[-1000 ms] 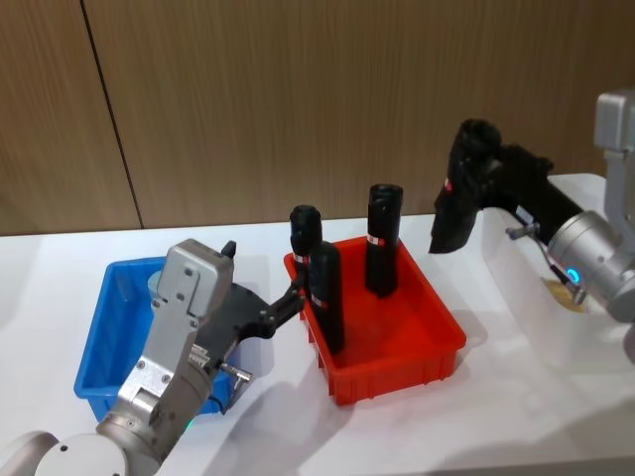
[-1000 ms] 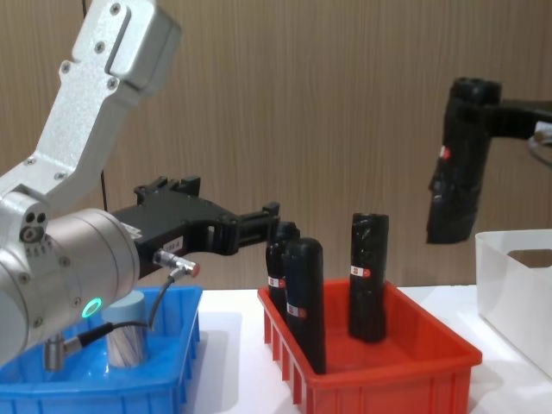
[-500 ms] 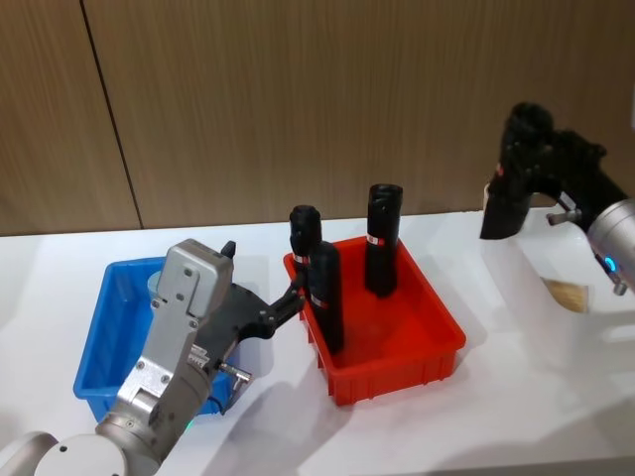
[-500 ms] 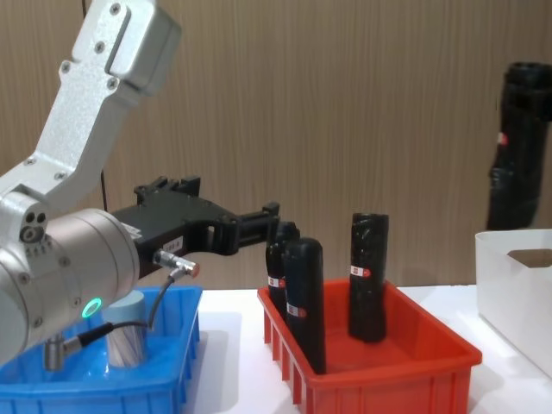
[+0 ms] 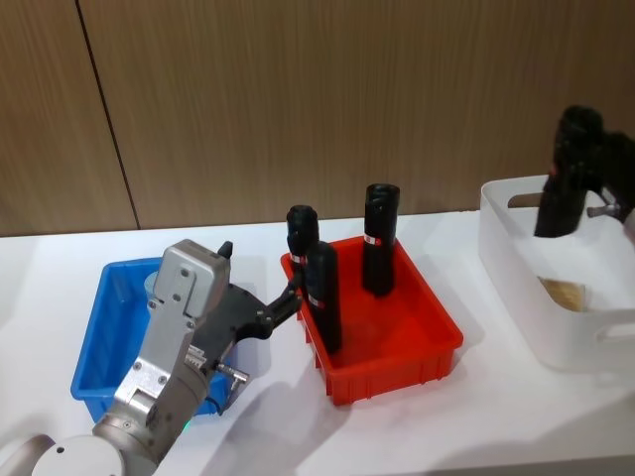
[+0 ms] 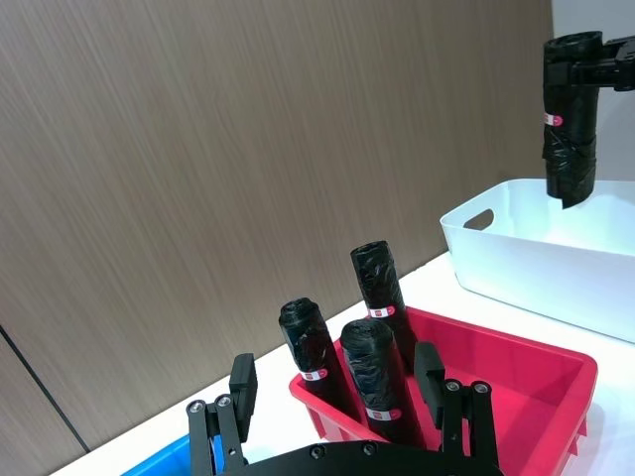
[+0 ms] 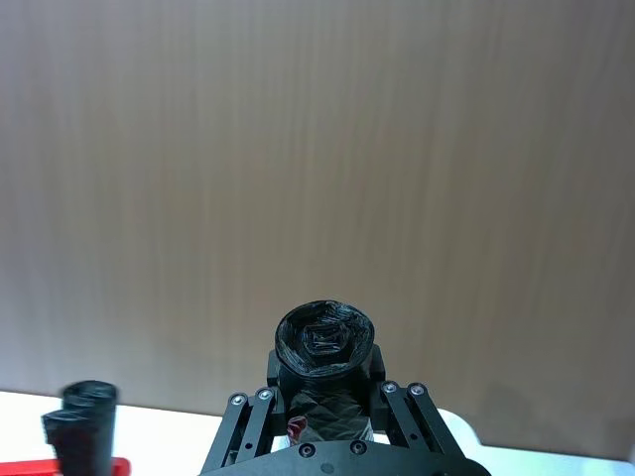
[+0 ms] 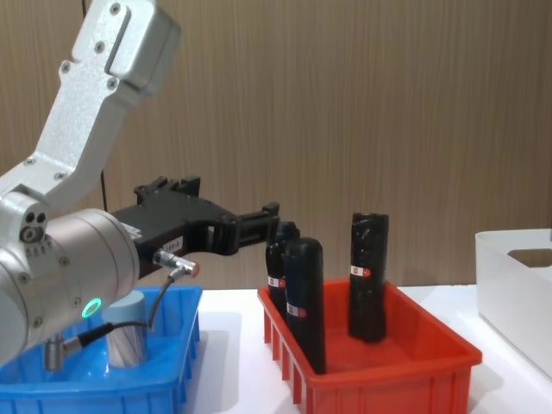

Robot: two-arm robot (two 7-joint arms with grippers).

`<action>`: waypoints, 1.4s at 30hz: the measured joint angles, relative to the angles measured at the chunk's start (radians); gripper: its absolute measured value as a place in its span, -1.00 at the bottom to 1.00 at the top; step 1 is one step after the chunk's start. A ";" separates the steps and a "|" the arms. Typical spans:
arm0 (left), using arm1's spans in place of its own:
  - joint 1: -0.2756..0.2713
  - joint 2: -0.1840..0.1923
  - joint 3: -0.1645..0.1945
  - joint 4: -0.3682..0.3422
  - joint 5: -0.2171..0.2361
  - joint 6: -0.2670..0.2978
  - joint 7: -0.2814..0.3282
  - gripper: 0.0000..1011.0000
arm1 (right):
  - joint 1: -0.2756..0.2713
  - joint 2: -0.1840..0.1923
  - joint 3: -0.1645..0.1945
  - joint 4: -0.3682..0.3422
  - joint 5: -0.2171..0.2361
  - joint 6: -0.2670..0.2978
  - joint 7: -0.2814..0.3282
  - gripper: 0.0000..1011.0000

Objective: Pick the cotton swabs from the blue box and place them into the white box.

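Head view: the left gripper is hovering over the gap between the shallow bright blue plastic box and the red plastic bin, its fingers spread apart and holding nothing. Three tall black rolls with red-white labels are standing in the red bin. Over on the right, the right gripper is hanging above the white plastic box with tall walls, its fingers clamped on a fourth black roll that is dangling upright over the box opening. Everything is sitting on a plain white table, and a brown wood-grain panelled wall is running across the back.

Left wrist view: the left gripper's black fingers are standing wide open with the three black rolls showing between them. Farther off, the held roll is hanging just over the white box.

Right wrist view: the roll's crumpled round top is sitting squeezed between the two fingertips, with the wood wall behind.

Chest view: the left arm is reaching across from the left, its gripper open at the height of the roll tops. In the blue box, one clear cylinder of cotton swabs with a flat grey-blue lid is standing upright, partly behind the arm. The red bin is sitting just beside the blue box, and the white box is peeking in at the right edge.
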 joint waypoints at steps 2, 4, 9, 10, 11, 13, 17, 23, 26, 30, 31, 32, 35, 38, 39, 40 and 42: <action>0.000 0.000 0.000 0.000 0.000 0.000 0.000 0.99 | 0.005 0.002 0.004 0.012 -0.004 -0.001 -0.004 -0.16; 0.000 0.000 0.000 0.000 0.000 0.000 0.000 0.99 | 0.013 0.005 0.010 0.032 -0.010 -0.004 -0.012 -0.16; 0.000 0.000 0.000 0.000 0.000 0.000 0.000 0.99 | 0.025 0.010 0.019 0.062 -0.018 -0.010 -0.022 0.00; 0.000 0.000 0.000 0.000 0.000 0.000 0.000 0.99 | 0.027 0.011 0.020 0.068 -0.018 -0.011 -0.023 0.00; 0.000 0.000 0.000 0.000 0.000 0.000 0.000 0.99 | 0.030 0.013 0.023 0.076 -0.019 -0.014 -0.026 0.11; 0.000 0.000 0.000 0.000 0.000 0.000 0.000 0.99 | 0.033 0.014 0.026 0.086 -0.021 -0.017 -0.027 0.23; 0.000 0.000 0.000 0.000 0.000 0.000 0.000 0.99 | 0.038 0.016 0.031 0.100 -0.025 -0.022 -0.030 0.45; 0.000 0.000 0.000 0.000 0.000 0.000 0.000 0.99 | 0.042 0.018 0.036 0.111 -0.026 -0.026 -0.032 0.81; 0.000 0.000 0.000 0.000 0.000 0.000 0.000 0.99 | 0.044 0.019 0.038 0.115 -0.027 -0.028 -0.032 0.97; 0.000 0.000 0.000 0.000 0.000 0.000 0.000 0.99 | 0.045 0.019 0.039 0.119 -0.028 -0.030 -0.032 0.98; 0.000 0.000 0.000 0.000 0.000 0.000 0.000 0.99 | 0.045 0.019 0.039 0.119 -0.028 -0.030 -0.032 0.98; 0.000 0.000 0.000 0.000 0.000 0.000 0.000 0.99 | 0.045 0.020 0.040 0.120 -0.028 -0.030 -0.032 0.98; 0.000 0.000 0.000 0.000 0.000 0.000 0.000 0.99 | 0.046 0.020 0.041 0.122 -0.029 -0.031 -0.033 0.98; 0.000 0.000 0.000 0.000 0.000 0.000 0.000 0.99 | 0.046 0.020 0.041 0.123 -0.029 -0.031 -0.033 0.98; 0.000 0.000 0.000 0.000 0.000 0.000 0.000 0.99 | 0.046 0.020 0.042 0.124 -0.029 -0.031 -0.033 0.98; 0.000 0.000 0.000 0.000 0.000 0.000 0.000 0.99 | 0.046 0.020 0.041 0.124 -0.029 -0.031 -0.033 0.98; 0.000 0.000 0.000 0.000 0.000 0.000 0.000 0.99 | 0.046 0.020 0.042 0.124 -0.029 -0.031 -0.033 0.98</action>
